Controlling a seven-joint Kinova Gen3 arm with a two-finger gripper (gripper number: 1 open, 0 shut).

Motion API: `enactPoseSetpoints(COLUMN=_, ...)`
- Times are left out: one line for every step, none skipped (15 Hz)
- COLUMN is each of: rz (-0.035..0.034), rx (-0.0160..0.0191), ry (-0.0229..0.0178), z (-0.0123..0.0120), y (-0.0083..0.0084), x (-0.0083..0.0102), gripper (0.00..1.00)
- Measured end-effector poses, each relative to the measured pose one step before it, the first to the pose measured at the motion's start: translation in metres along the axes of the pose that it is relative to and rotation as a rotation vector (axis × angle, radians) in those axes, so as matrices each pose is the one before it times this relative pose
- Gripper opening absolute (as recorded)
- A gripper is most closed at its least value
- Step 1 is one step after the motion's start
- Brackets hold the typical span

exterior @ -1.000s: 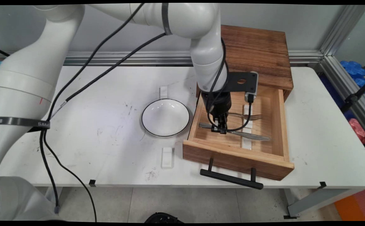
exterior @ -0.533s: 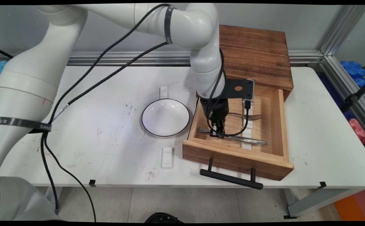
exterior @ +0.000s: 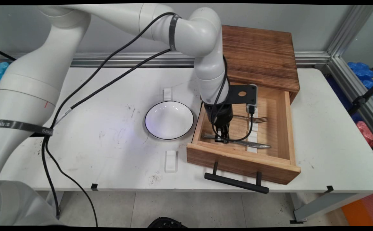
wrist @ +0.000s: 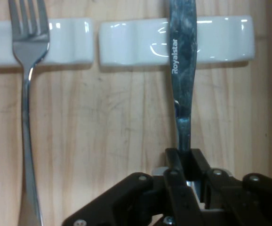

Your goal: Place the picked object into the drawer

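Gripper [exterior: 221,138] down in open drawer [exterior: 287,128], fingers [wrist: 199,162] clenched on knife [wrist: 183,75] handle. Knife lies along drawer's front edge, blade over white rest [wrist: 126,42]. Fork [wrist: 28,94] parallel, nearer drawer's back, on its own rest. Plate [exterior: 169,120] on desk [exterior: 109,154] just left of drawer.

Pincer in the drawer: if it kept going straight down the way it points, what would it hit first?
The pincer points down into the open drawer, shut on the knife handle. Straight on, it would probably press the knife against the drawer's wooden floor; how much gap remains under the handle is unclear.
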Motion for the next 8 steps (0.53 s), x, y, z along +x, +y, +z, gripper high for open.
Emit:
enactPoseSetpoints(rz=-0.00077, rx=-0.00062, ry=0.00262, z=0.00142, y=-0.00013, x=-0.00006, gripper=0.00)
enactPoseSetpoints(rz=0.00108, rx=0.00044, ry=0.00378, z=0.00097, y=-0.00008, x=0.00031, gripper=1.00)
enactPoseSetpoints(rz=0.00201, rx=0.00064, ry=0.00348, z=0.00072, y=-0.00007, x=0.00039, gripper=1.00)
enactPoseSetpoints(rz=0.00347, rx=0.00187, ry=0.00476, z=0.00038, y=-0.00012, x=0.00060, gripper=1.00)
enactPoseSetpoints(rz=0.00259, rx=0.00090, ry=0.00378, z=-0.00007, y=0.00015, x=0.00051, gripper=1.00)
enactPoseSetpoints(rz=0.00266, rx=0.00153, ry=0.00444, z=-0.00036, y=0.00009, x=0.00060, gripper=1.00)
enactPoseSetpoints(rz=0.00340, rx=0.00392, ry=0.00478, z=-0.00125, y=-0.00006, x=0.00070, gripper=1.00)
enactPoseSetpoints(rz=0.00282, rx=0.00655, ry=0.00658, z=-0.00276, y=-0.00057, x=0.00093, gripper=1.00)
